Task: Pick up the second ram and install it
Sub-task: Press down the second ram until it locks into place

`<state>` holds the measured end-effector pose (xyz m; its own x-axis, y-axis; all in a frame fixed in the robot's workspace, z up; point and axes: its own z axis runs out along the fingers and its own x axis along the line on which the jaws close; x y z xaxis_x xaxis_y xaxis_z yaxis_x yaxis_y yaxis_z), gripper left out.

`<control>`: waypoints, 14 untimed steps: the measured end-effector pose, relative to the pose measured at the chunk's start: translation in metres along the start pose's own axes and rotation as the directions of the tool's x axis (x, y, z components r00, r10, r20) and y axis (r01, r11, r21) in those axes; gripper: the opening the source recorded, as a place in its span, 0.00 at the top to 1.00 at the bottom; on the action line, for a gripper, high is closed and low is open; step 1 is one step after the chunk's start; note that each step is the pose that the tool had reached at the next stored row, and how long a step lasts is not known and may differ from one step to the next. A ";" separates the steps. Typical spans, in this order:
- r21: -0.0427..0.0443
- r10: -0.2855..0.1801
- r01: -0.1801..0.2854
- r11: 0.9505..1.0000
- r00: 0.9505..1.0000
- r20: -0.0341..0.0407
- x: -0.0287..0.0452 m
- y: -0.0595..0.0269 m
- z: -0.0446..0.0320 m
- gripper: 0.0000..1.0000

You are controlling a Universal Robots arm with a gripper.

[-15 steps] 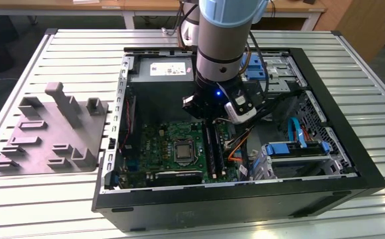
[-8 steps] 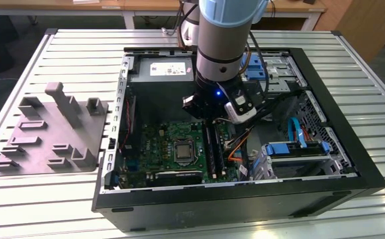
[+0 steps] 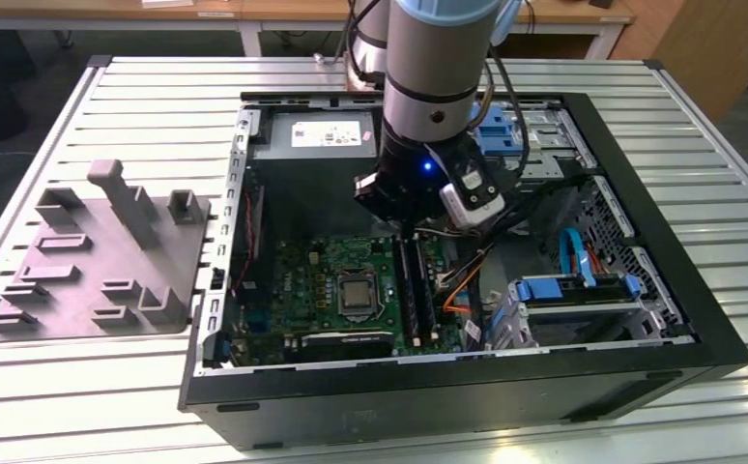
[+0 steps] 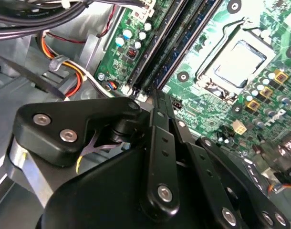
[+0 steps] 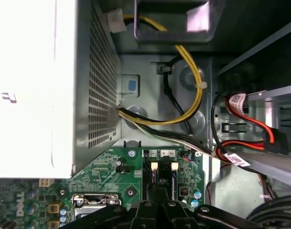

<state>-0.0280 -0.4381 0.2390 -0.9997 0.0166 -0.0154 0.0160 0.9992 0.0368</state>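
Black hand hovers over the motherboard's memory slots, at three o'clock of the processor socket; it is shut on nothing.

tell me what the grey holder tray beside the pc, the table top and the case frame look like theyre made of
Holder tray: likely matte grey plastic, dull and uniform with blocky molded posts. Table top: appears to be bare aluminium, pale silver slats with grooves and soft sheen. Case frame: probably painted black sheet metal, thin straight edges; its inner wall in the first wrist view is bare grey stamped metal.
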 end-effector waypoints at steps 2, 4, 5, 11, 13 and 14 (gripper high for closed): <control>0.000 0.000 0.000 1.000 1.000 0.000 0.0000 0.0000 0.0000 0.90; 0.000 0.000 0.000 1.000 1.000 0.000 0.0002 -0.0022 -0.0002 0.90; 0.000 0.000 0.000 1.000 1.000 0.000 0.0006 -0.0041 -0.0003 0.90; 0.000 0.000 0.000 1.000 1.000 0.000 0.0020 -0.0179 -0.0008 0.90; 0.000 0.000 0.000 1.000 1.000 0.000 0.0024 -0.0216 -0.0010 0.90; 0.000 0.000 0.000 1.000 1.000 0.000 0.0025 -0.0234 -0.0010 0.90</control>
<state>-0.0309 -0.4615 0.2391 -0.9997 0.0166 -0.0154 0.0160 0.9992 0.0368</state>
